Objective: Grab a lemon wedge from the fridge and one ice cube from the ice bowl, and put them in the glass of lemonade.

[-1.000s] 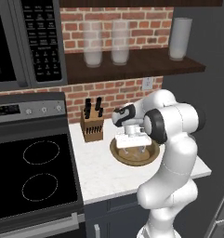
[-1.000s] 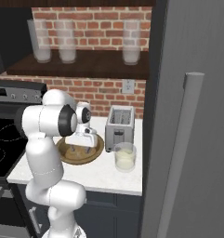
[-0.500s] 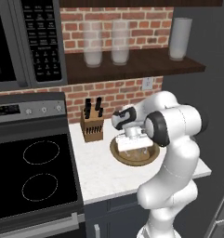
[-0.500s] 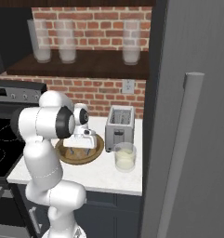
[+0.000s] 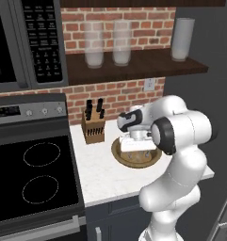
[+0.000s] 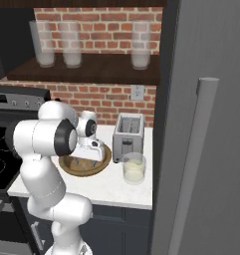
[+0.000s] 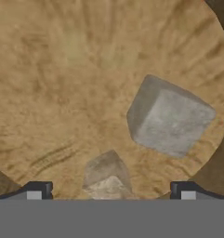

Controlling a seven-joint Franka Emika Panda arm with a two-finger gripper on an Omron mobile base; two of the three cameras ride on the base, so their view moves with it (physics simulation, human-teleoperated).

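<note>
Gripper (image 7: 110,190) hung spread wide and empty over an ice cube (image 7: 107,175) between its tips in the bowl (image 7: 62,93), nothing grabbed yet; glass (image 6: 133,168) waited beside the toaster (image 6: 128,135), fridge (image 6: 206,124) closed, wedge unfetched.

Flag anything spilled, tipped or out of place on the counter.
Nothing stands out. The ice bowl, toaster, knife block and glass of lemonade sit upright, with no spill visible. The open gripper hangs over ice cubes in the bowl.
</note>
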